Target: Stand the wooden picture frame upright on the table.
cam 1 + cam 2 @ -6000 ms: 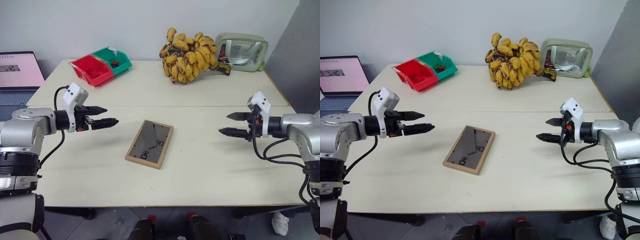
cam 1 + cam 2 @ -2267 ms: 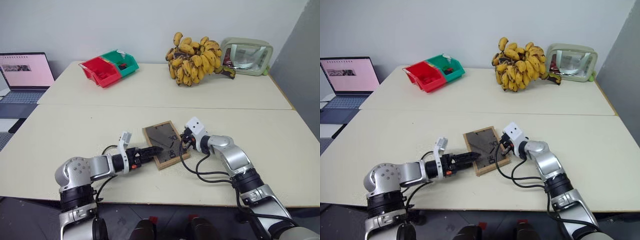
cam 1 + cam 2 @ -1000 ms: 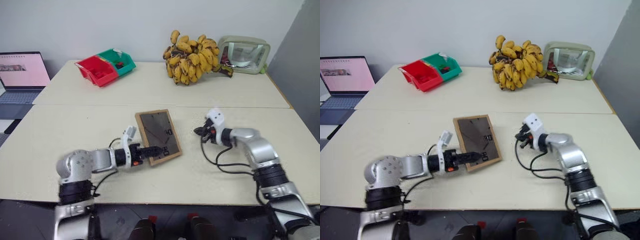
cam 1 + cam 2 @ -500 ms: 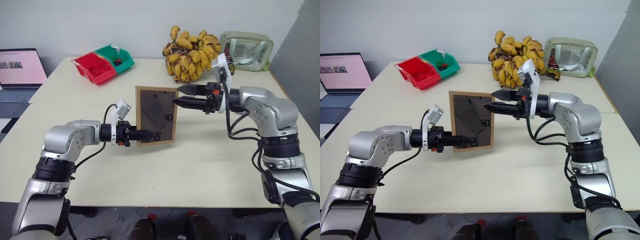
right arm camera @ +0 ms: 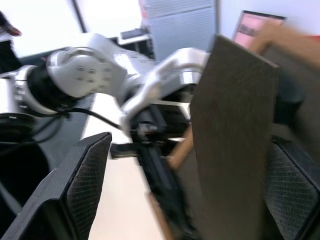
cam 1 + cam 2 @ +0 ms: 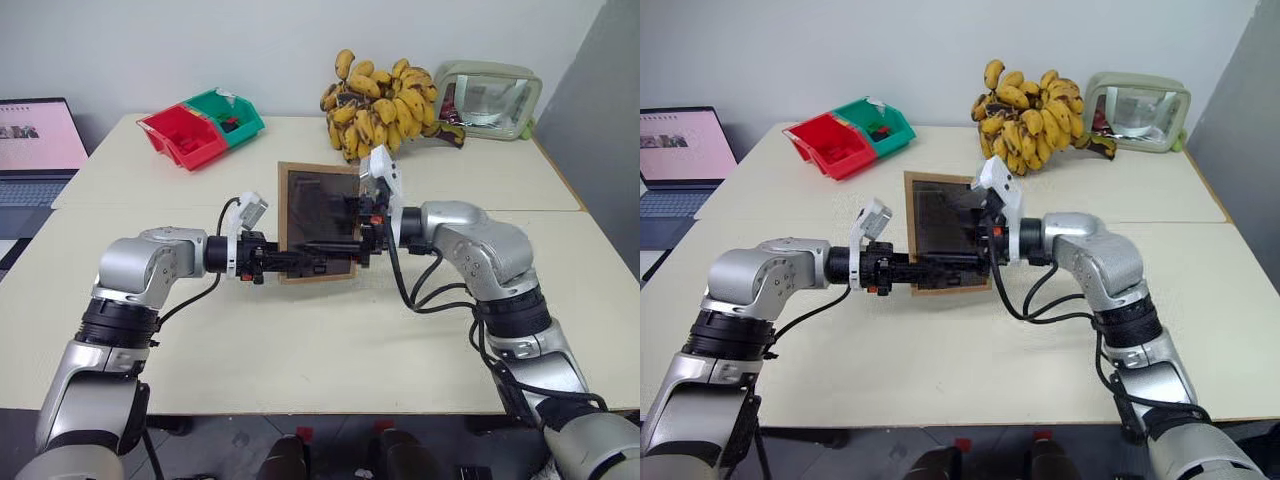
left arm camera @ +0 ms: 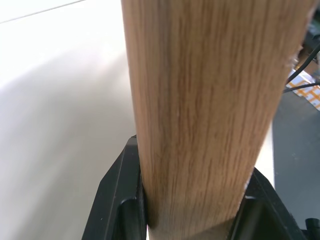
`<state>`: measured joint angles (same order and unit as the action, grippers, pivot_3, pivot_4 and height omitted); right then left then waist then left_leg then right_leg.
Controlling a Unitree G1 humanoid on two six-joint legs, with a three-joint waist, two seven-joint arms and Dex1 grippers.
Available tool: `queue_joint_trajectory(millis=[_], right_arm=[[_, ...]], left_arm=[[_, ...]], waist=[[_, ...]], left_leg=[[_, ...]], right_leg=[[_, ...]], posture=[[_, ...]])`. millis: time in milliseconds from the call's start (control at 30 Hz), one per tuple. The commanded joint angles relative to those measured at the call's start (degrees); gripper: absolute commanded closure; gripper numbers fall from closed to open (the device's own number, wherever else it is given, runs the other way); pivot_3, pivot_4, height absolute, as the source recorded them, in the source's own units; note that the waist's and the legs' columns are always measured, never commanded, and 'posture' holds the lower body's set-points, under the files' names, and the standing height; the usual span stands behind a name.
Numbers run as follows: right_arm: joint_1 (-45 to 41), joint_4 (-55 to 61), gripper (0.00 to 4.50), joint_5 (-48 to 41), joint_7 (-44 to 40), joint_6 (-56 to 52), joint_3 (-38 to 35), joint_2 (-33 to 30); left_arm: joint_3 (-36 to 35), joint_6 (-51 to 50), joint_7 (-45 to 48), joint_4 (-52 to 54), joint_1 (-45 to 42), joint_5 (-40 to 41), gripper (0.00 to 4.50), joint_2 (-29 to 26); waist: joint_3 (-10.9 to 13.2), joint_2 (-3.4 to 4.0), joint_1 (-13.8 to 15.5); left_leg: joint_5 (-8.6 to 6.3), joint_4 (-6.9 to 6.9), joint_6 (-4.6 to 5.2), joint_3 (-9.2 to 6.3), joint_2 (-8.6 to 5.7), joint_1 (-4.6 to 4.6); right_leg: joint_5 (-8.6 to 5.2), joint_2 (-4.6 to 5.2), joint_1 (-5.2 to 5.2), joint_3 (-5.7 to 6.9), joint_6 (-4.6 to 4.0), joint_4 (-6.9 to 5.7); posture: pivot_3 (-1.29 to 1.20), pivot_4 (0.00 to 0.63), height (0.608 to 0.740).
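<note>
Holding the wooden picture frame (image 6: 318,222) upright above the worktop (image 6: 330,340), I see my left tool (image 6: 300,262) pinching its left edge; my right tool (image 6: 350,225), arm bent inward, is spread around its fold-out stand (image 5: 232,145).

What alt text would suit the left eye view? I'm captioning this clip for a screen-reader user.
The left gripper holds the wooden picture frame upright above the table, while the open right gripper reaches across its dark back. Behind are bananas, red and green bins and a clear pouch.
</note>
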<state>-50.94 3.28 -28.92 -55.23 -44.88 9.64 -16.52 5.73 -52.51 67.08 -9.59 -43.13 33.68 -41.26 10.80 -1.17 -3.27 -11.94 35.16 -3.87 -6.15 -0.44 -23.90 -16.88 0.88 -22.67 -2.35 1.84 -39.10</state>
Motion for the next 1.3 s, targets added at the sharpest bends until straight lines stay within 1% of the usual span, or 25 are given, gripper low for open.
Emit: queue_joint_trajectory(millis=[33, 167, 267, 367, 433, 467, 500, 567, 600, 633, 667, 733, 767, 833, 867, 933, 1033, 1167, 1300], right_arm=[[1.1, 5.6, 0.1, -4.7, -1.3, -3.9, -1.7, -2.0], [2.5, 8.6, 0.1, -8.6, -3.3, -8.3, -4.9, -8.6], [3.8, 8.8, 0.1, -8.0, -3.8, -7.6, -6.1, -13.4], [6.3, 8.9, 0.1, -5.7, -5.7, -4.2, -7.7, -20.4], [8.4, 9.1, 0.1, -3.6, -7.7, 0.3, -8.0, -24.3], [10.5, 8.3, 0.1, -0.2, -8.9, 7.6, -8.2, -26.3], [12.8, 6.5, 0.1, 5.2, -9.4, 19.0, -7.8, -27.7], [16.7, -4.5, 0.1, 23.2, -2.5, 58.5, -5.5, -29.6], [17.1, -9.5, 0.1, 29.0, 0.7, 71.9, -4.7, -29.9], [16.8, -13.5, 0.1, 32.4, 2.8, 80.4, -4.2, -29.8], [15.7, -19.1, 0.1, 36.0, 6.7, 89.6, -4.4, -29.2], [12.8, -28.8, 0.1, 45.5, 16.6, 106.6, -5.5, -27.7], [10.8, -32.3, 0.1, 51.2, 22.6, 112.3, -6.3, -26.5], [6.9, -36.7, 0.1, 61.2, 32.8, 118.1, -6.8, -24.5], [5.0, -38.0, 0.1, 65.4, 38.0, 118.9, -6.7, -23.4], [1.9, -40.8, 0.1, 71.8, 46.3, 118.8, -5.5, -22.2], [-2.6, -43.7, 0.1, 80.4, 57.6, 118.4, -2.3, -21.7], [-6.3, -44.0, 0.1, 89.3, 70.2, 119.8, 3.3, -22.1], [-8.7, -42.9, 0.1, 95.5, 78.6, 120.2, 9.1, -22.4]], left_arm=[[-1.9, -0.1, 1.1, 0.9, -1.3, 0.8, 3.21, -0.5], [-2.3, -2.3, 1.9, 2.1, 0.0, 2.1, 3.21, -0.7], [-2.6, -4.5, 2.2, 3.0, 0.8, 3.1, 3.21, -0.7], [-4.3, -9.4, 1.4, 3.5, 1.4, 6.0, 3.21, -0.4], [-5.4, -12.7, 1.2, 4.1, 2.0, 8.1, 3.21, -0.7], [-6.7, -16.3, 0.7, 4.5, 2.2, 10.3, 3.21, -0.8], [-8.3, -20.1, 0.1, 4.8, 2.2, 12.5, 3.21, -0.7], [-13.1, -31.1, -2.5, 3.0, 0.1, 17.4, 3.21, 0.8], [-14.7, -34.6, -3.6, 2.2, -0.8, 18.7, 3.21, 1.5], [-15.9, -37.0, -4.8, 1.8, -1.4, 19.4, 3.21, 2.1], [-16.5, -38.6, -6.4, -0.7, -2.7, 21.8, 3.21, 2.5], [-16.3, -39.8, -9.7, -4.7, -4.9, 26.4, 3.21, 2.7], [-15.7, -40.0, -11.6, -6.9, -6.1, 29.2, 3.21, 2.8], [-13.8, -40.0, -14.9, -9.0, -7.2, 34.8, 3.21, 2.5], [-12.2, -40.0, -16.0, -8.5, -7.1, 37.9, 3.21, 1.9], [-9.7, -40.0, -18.2, -6.6, -6.2, 43.0, 3.21, 0.8], [-6.9, -40.0, -21.1, -3.4, -4.2, 48.4, 3.21, -0.8], [-5.3, -40.0, -24.6, -3.2, -3.5, 53.1, 3.21, -1.7], [-4.4, -40.0, -26.5, -3.3, -3.4, 56.0, 3.21, -2.1]], waist=[[0.0, 0.0, 0.0], [0.0, 0.0, 0.0], [0.0, 0.0, 0.0], [0.0, 0.0, 0.1], [0.0, 0.0, 0.1], [0.0, 0.0, 0.1], [0.0, -0.01, 0.1], [0.0, -0.04, 0.1], [0.0, -0.04, 0.0], [0.0, -0.03, 0.0], [0.0, -0.03, -0.1], [0.0, -0.04, -0.5], [0.0, -0.04, -0.7], [0.0, -0.04, -1.1], [0.0, -0.04, -1.3], [0.0, -0.04, -1.6], [0.0, -0.04, -1.5], [0.0, -0.03, -1.5], [0.0, -0.04, -1.4]], left_leg=[[0.0, 0.01, 0.0, -0.01, 0.0, -0.01], [0.0, 0.02, 0.01, -0.01, -0.01, -0.01], [0.0, 0.03, 0.02, 0.01, -0.04, -0.01], [-0.01, 0.04, 0.03, -0.01, -0.04, -0.02], [-0.01, 0.05, 0.03, 0.01, -0.06, -0.02], [-0.01, 0.06, 0.04, 0.01, -0.06, -0.03], [-0.01, 0.05, 0.04, 0.02, -0.06, -0.02], [-0.02, 0.07, 0.04, 0.02, -0.02, -0.01], [-0.02, 0.11, 0.04, 0.04, -0.04, 0.0], [-0.02, 0.16, 0.04, 0.05, -0.05, 0.01], [-0.01, 0.23, 0.04, 0.1, -0.07, 0.01], [-0.01, 0.38, 0.02, 0.12, -0.04, 0.04], [0.01, 0.54, -0.02, 0.12, -0.02, 0.04], [0.1, 0.63, -0.16, 0.13, -0.02, 0.07], [0.11, 0.69, -0.19, 0.11, -0.01, 0.09], [0.18, 0.74, -0.3, 0.1, 0.0, 0.11], [0.23, 0.74, -0.4, 0.06, -0.02, 0.12], [0.24, 0.74, -0.41, 0.04, -0.05, 0.12], [0.24, 0.76, -0.41, 0.05, -0.09, 0.12]], right_leg=[[0.0, 0.0, 0.0, 0.0, 0.0, 0.0], [0.0, -0.01, 0.0, 0.01, 0.0, 0.0], [0.0, 0.0, 0.01, 0.0, 0.0, 0.01], [0.0, -0.01, 0.03, 0.03, 0.0, 0.01], [0.0, -0.05, 0.03, 0.02, 0.01, 0.01], [-0.01, -0.05, 0.03, 0.01, 0.01, 0.02], [-0.01, -0.07, 0.03, 0.0, 0.02, 0.02], [-0.02, -0.13, 0.06, 0.02, 0.03, 0.02], [-0.03, -0.16, 0.07, 0.02, 0.05, 0.02], [-0.04, -0.16, 0.08, 0.02, 0.08, 0.01], [-0.05, -0.17, 0.08, -0.01, 0.13, -0.02], [-0.02, -0.21, 0.1, -0.05, 0.07, -0.13], [-0.01, -0.22, 0.08, -0.08, 0.06, -0.3], [-0.01, -0.21, 0.02, -0.16, 0.05, -0.57], [-0.01, -0.22, 0.02, -0.17, 0.05, -0.66], [-0.02, -0.22, -0.01, -0.2, 0.03, -0.81], [-0.02, -0.22, -0.03, -0.22, 0.0, -0.88], [-0.04, -0.22, -0.03, -0.23, -0.04, -0.89], [-0.04, -0.19, -0.02, -0.24, -0.04, -0.89]], posture=[[0.0, 0.15, 0.74], [0.0, 0.15, 0.74], [0.0, 0.15, 0.74], [0.0, 0.15, 0.74], [0.0, 0.15, 0.74], [0.0, 0.15, 0.74], [0.0, 0.15, 0.74], [0.0, 0.15, 0.74], [0.0, 0.15, 0.74], [0.0, 0.15, 0.74], [0.0, 0.15, 0.74], [0.0, 0.15, 0.74], [0.0, 0.15, 0.74], [0.0, 0.15, 0.74], [0.0, 0.15, 0.74], [0.0, 0.15, 0.74], [0.0, 0.15, 0.74], [0.0, 0.15, 0.74], [0.0, 0.15, 0.74]])
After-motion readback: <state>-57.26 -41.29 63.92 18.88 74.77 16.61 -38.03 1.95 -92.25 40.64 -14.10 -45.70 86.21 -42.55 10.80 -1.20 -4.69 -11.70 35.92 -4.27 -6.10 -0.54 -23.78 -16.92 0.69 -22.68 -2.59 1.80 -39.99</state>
